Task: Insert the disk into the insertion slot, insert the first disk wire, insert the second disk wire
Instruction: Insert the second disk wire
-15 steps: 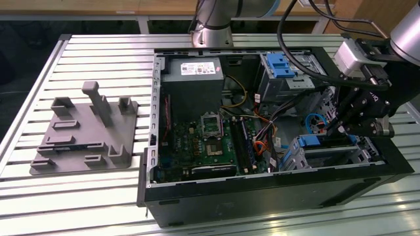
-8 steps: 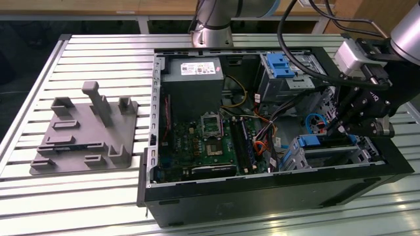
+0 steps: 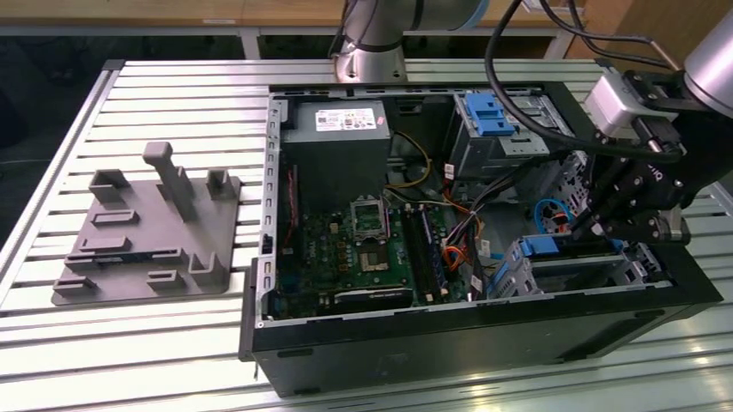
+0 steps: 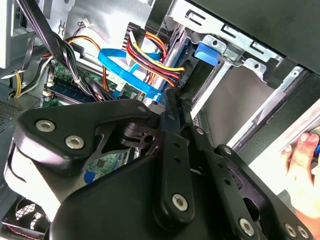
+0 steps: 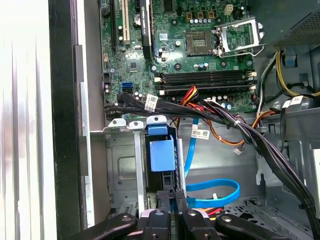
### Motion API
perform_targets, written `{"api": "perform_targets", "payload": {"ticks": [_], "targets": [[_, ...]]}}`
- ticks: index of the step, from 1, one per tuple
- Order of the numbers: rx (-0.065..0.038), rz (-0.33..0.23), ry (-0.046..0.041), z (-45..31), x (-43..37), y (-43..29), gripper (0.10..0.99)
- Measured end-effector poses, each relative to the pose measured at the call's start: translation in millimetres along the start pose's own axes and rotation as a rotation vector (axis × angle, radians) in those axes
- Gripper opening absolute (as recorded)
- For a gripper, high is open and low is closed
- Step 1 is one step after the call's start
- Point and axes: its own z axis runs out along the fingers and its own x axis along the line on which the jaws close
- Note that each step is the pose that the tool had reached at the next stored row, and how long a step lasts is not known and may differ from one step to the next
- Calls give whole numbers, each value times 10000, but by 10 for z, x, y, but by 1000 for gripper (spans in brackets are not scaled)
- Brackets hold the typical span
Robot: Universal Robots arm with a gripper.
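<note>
The disk (image 3: 569, 250), in its blue carrier, stands on edge in the insertion slot (image 3: 516, 276), a grey metal bay at the case corner on the exterior view's right. My gripper (image 3: 593, 230) reaches down onto the disk's upper edge. In the first wrist view the fingers (image 5: 161, 200) sit close together at the carrier (image 5: 162, 155) and seem to pinch its edge beside the bay wall (image 5: 120, 167). The second wrist view shows the gripper (image 4: 172, 100) by the blue tab (image 4: 206, 52). A loose blue flat cable (image 5: 215, 192) and a coloured wire bundle (image 4: 147, 55) lie beside the bay.
The open case holds a motherboard (image 3: 355, 257), a power supply (image 3: 338, 129) and a taller cage with a blue latch (image 3: 493, 120). A grey fixture (image 3: 149, 232) lies on the slatted table at the exterior view's left. A person's hand (image 4: 302, 155) is outside the case wall.
</note>
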Motion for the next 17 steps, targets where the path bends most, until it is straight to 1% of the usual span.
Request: {"api": "perform_targets", "payload": {"ticks": [5, 8, 17], "targets": [[0, 0, -1, 0, -12, 1, 157], [0, 0, -1, -6, -34, 4, 157], [-1, 2, 4, 0, -35, 4, 157]]}}
